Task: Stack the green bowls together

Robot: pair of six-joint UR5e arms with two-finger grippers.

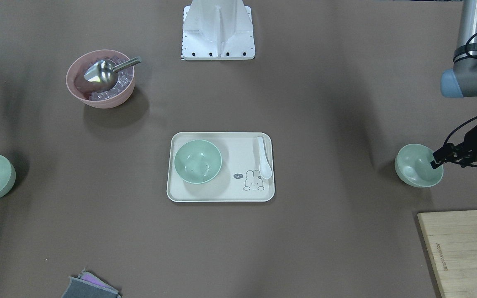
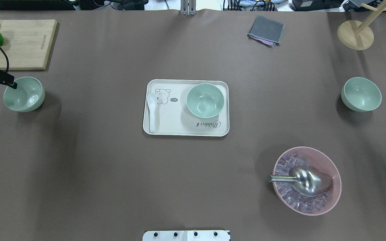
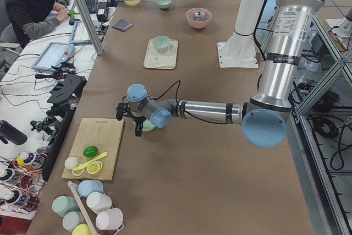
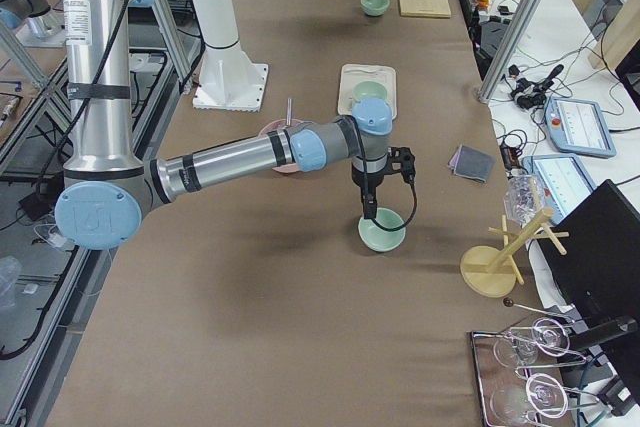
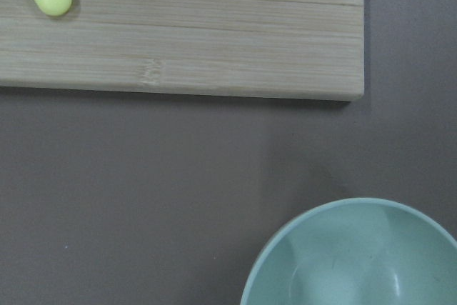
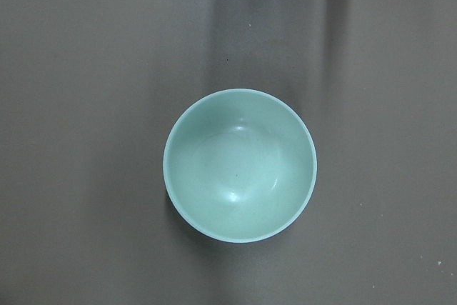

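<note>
Pink bowl (image 2: 328,164), then "Rabbit" tray (image 2: 173,117) holding green bowl (image 2: 205,100).

The left arm (image 3: 209,111) stretches far out sideways, forearm level, with the left pincer (image 2: 12,85) pointing down. The right arm (image 4: 230,161) mirrors it, the right pincer (image 4: 371,213) pointing down. Both pincers' jaws are open.

three pale mint-green bowls, smooth and round, all well apart, none stacked. middle bowl (image 2: 205,100) sits mouth up on the cream tray (image 2: 169,129), a few dark specks inside. left bowl (image 2: 23,94) and right bowl (image 2: 361,94) stand on the bare counter (image 2: 112,150), out at opposite ends.
</note>
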